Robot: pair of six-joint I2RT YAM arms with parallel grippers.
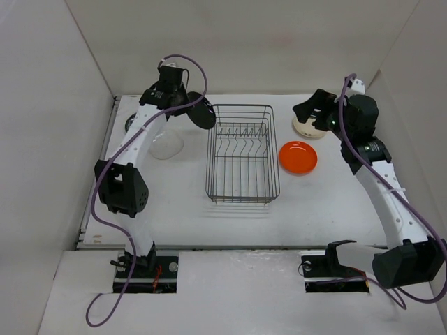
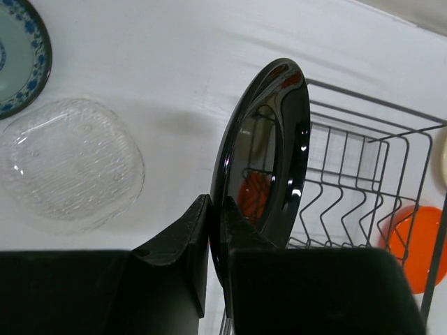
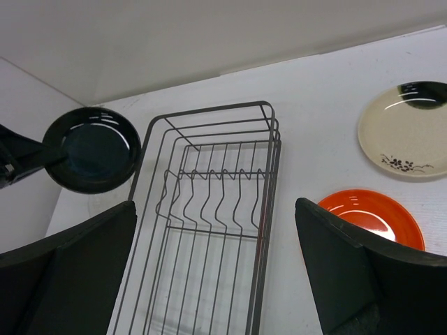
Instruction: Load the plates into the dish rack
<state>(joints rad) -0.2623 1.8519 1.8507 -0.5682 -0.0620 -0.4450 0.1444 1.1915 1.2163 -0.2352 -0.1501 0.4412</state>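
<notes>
My left gripper is shut on the rim of a black plate, holding it on edge above the table just left of the dish rack; the wrist view shows the black plate clamped between my fingers beside the dish rack. My right gripper is open and empty, hovering over the cream plate with a dark mark. The orange plate lies flat right of the rack. In the right wrist view I see the dish rack, the black plate, the orange plate and the cream plate.
A clear textured glass plate lies left of the rack, and a teal-rimmed patterned plate lies beyond it at the far left. White walls enclose the table on three sides.
</notes>
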